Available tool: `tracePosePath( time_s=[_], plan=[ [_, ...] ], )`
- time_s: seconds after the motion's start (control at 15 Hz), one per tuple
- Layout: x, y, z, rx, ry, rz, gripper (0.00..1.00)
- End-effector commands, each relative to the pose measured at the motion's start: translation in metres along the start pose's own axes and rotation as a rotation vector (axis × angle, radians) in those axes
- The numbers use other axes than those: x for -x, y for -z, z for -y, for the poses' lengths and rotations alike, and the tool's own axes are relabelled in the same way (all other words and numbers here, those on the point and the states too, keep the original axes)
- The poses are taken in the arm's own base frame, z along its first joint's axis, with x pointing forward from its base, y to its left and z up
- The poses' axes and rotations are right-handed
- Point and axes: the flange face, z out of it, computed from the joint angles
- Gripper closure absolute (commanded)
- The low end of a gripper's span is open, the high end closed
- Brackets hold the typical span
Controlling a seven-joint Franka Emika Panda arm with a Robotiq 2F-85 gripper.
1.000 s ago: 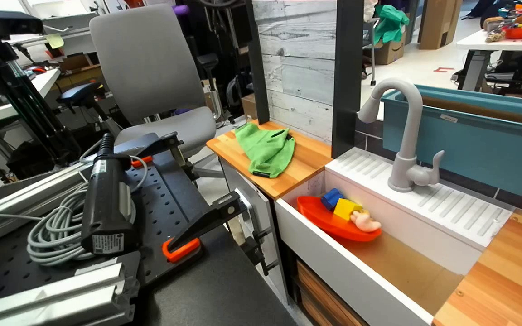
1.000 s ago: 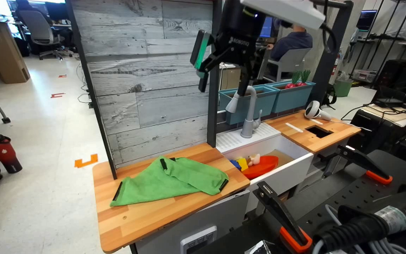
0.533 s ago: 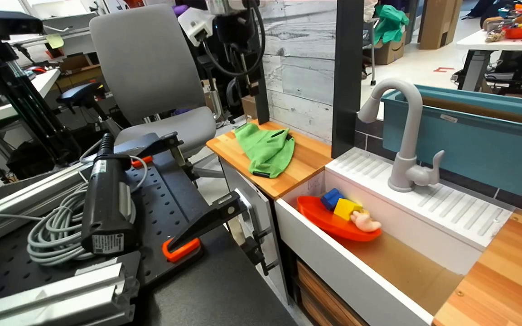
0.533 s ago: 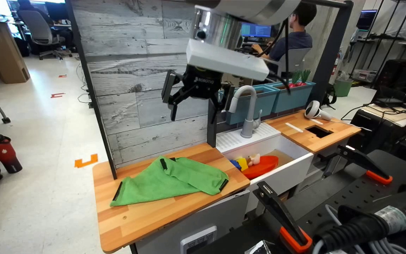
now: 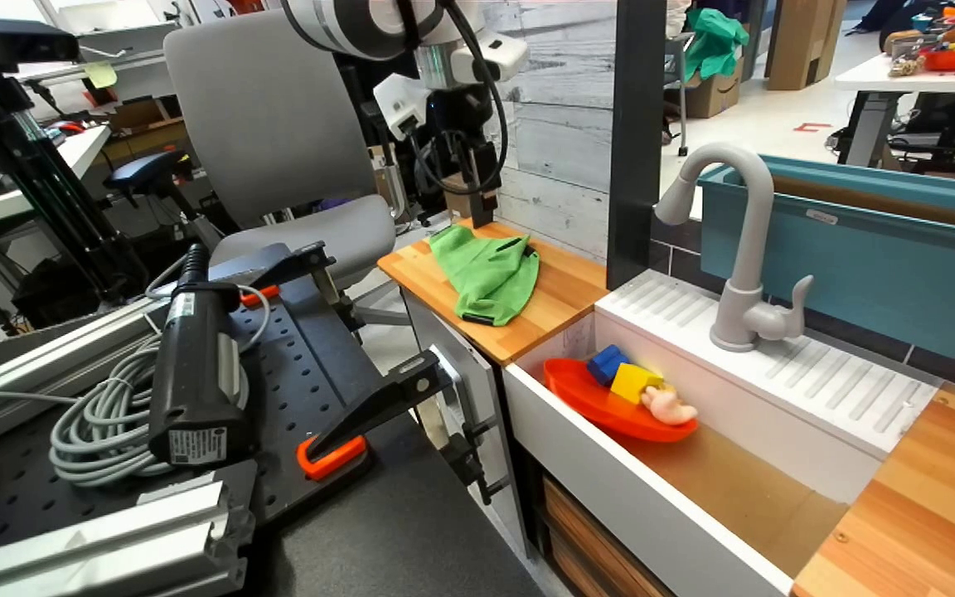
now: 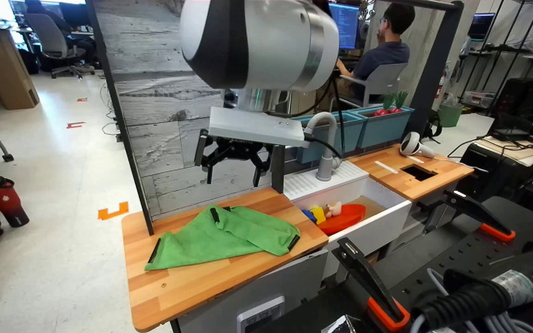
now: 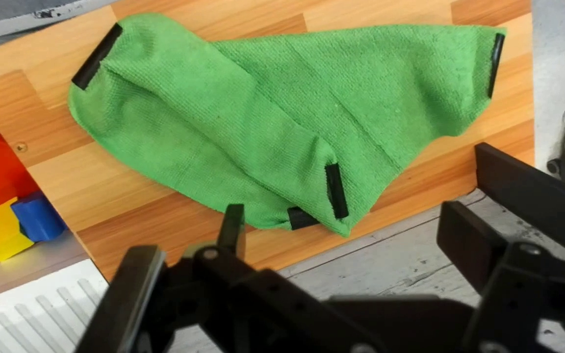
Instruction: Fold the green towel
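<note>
The green towel (image 6: 229, 236) lies on the wooden counter (image 6: 164, 296) with black strips at its corners. It also shows in an exterior view (image 5: 490, 278). In the wrist view the towel (image 7: 204, 117) is partly folded over itself. Two strip corners lie close together near the wall side, one strip (image 7: 337, 190) on top and one strip (image 7: 302, 218) partly covered. My gripper (image 6: 232, 179) hangs above the towel's wall side, pointing down. In the wrist view my gripper (image 7: 342, 210) is wide open and empty, its fingers (image 7: 234, 223) apart from the towel.
A grey wood-look wall (image 6: 192, 92) stands behind the counter. A white sink (image 5: 610, 489) beside it holds a red boat-shaped toy (image 5: 602, 406) and small toys. A grey faucet (image 5: 743, 240) rises behind the sink. Black clamps (image 6: 368, 277) sit on the dark table in front.
My arm has come down and across, from above the sink side to above the towel's wall side. The gripper stays open. The towel has not moved.
</note>
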Motion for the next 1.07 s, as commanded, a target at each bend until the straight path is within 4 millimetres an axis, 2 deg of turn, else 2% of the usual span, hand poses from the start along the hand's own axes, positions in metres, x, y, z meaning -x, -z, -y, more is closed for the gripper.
tracePosePath(
  time_s=[0.0, 0.53, 1.0],
  plan=[
    [-0.019, -0.030, 0.007, 0.028, -0.028, -0.011, 0.00],
    [-0.034, -0.076, -0.001, 0.077, -0.067, -0.009, 0.00],
    [-0.035, -0.104, 0.003, 0.113, -0.080, 0.026, 0.00]
  ],
)
